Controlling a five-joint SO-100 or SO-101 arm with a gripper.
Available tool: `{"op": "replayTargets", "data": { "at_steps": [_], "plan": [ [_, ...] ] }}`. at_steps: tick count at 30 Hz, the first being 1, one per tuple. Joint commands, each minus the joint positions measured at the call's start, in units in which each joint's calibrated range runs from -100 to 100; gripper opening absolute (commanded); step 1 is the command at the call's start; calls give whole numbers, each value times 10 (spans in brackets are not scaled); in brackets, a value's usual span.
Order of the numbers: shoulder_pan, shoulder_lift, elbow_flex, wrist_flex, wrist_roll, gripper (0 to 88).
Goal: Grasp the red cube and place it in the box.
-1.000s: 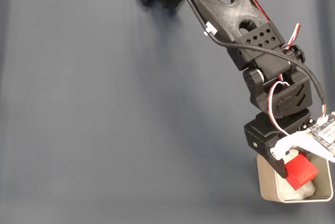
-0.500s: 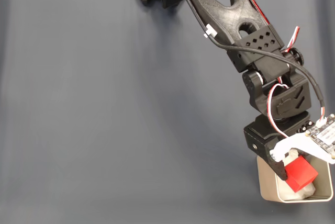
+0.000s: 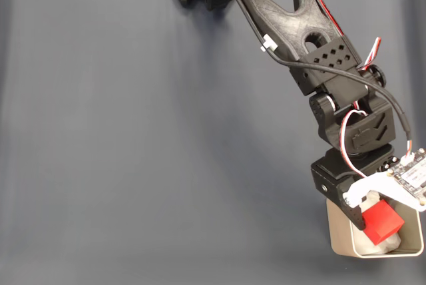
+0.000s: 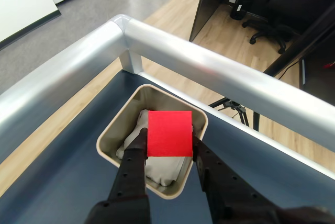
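The red cube (image 3: 381,222) (image 4: 169,133) sits between my two black fingers, and my gripper (image 3: 374,224) (image 4: 167,143) is shut on it. It hangs just above the beige box (image 3: 339,242) (image 4: 112,132) at the table's lower right in the fixed view. White paper lining (image 3: 388,246) (image 4: 159,167) shows inside the box beneath the cube. In the wrist view the cube covers the middle of the box's opening, and one finger (image 4: 133,153) stands at each side of it.
The dark blue-grey table top (image 3: 153,138) spreads wide to the left of the arm. A silver metal rail (image 4: 209,72) runs along the table's edge just beyond the box, with a corner post (image 4: 131,59). Past it lie a wooden floor and an office chair (image 4: 269,20).
The arm has dipped slightly, bringing the cube a little lower over the box. The grip on the cube is unchanged.
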Motion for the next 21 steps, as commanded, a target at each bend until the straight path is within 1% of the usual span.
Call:
{"op": "replayTargets", "data": {
  "at_steps": [1, 15, 19, 21],
  "plan": [
    [-6, -8, -38, -10, -8, 3],
    [-11, -12, -36, -9, -16, 9],
    [-13, -14, -35, -8, -18, 27],
    [-13, -15, -34, -10, -20, 59]
  ]
}}
